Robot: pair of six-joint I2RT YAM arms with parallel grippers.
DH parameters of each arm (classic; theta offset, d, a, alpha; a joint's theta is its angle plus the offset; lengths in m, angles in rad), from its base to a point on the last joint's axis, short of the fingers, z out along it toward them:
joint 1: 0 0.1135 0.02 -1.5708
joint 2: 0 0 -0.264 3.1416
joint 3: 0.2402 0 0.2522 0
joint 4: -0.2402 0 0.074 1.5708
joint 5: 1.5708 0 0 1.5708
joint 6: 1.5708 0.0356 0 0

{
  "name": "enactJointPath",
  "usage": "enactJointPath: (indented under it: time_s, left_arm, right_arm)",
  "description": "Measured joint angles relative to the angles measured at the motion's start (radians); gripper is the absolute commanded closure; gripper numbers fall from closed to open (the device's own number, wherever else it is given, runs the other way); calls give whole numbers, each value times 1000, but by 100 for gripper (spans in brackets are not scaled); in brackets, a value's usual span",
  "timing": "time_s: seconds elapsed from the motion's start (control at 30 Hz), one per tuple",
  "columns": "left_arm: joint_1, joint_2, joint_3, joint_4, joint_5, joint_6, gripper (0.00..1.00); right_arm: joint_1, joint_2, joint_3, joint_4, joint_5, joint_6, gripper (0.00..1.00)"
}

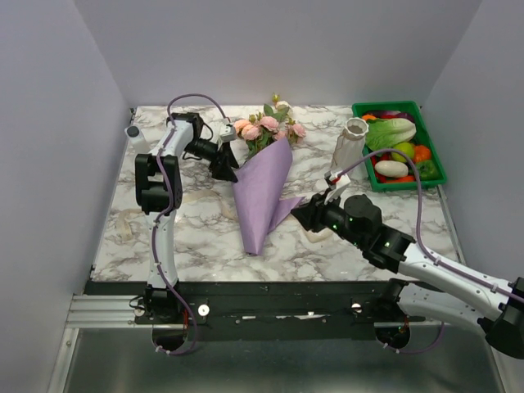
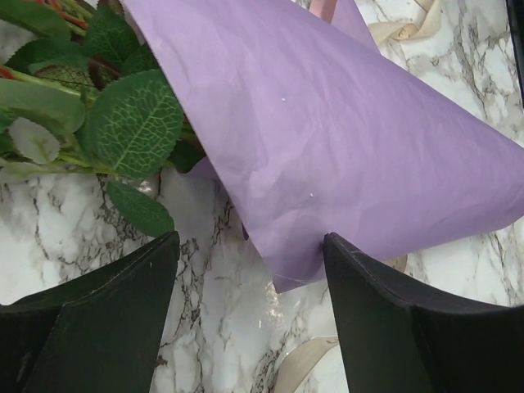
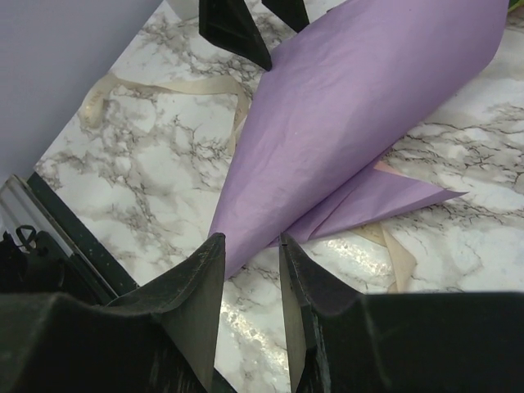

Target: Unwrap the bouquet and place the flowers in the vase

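The bouquet's lilac paper cone [image 1: 264, 192] lies on the marble table with its point toward me. Pink and cream flowers [image 1: 266, 127] with green leaves [image 2: 131, 123] stick out of its far mouth. My left gripper [image 1: 227, 172] stands open at the cone's upper left edge. In its wrist view the gripper [image 2: 250, 241] shows the paper's corner [image 2: 303, 262] touching its right finger, and nothing is gripped. My right gripper [image 1: 300, 214] is open by a narrow gap beside the cone's lower right flap. In the right wrist view the cone's narrow end and the table show between the gripper's fingers. The vase [image 1: 352, 143] stands upright at the back right.
Loose cream ribbon [image 3: 188, 86] lies on the table left of the cone, and more ribbon [image 2: 307, 364] lies under the left gripper. A green tray [image 1: 439, 164] of plastic vegetables sits at the far right. A small clear tube [image 1: 133, 136] stands at the back left corner.
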Motion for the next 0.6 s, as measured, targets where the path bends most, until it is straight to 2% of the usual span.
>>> enactJointPath:
  time_s: [0.07, 0.17, 0.2, 0.23, 0.4, 0.6]
  left_arm:
    - [-2, -4, -26, 0, 3, 28, 20]
    - [-2, -5, -51, -3, 3, 53, 29]
    - [-2, -5, -53, -3, 3, 57, 39]
    - [-3, -6, -53, -3, 3, 60, 45]
    - [-10, -18, -65, -4, -3, 58, 65]
    - [-17, -66, -134, -2, -9, 60, 75]
  right_arm:
    - [0, 12, 0, 3, -4, 0, 59]
    - [0, 27, 0, 4, -7, 0, 59]
    - [0, 31, 0, 4, -7, 0, 59]
    - [0, 34, 0, 4, -7, 0, 59]
    - [0, 43, 0, 13, -7, 0, 59]
    - [-2, 43, 0, 21, -10, 8, 60]
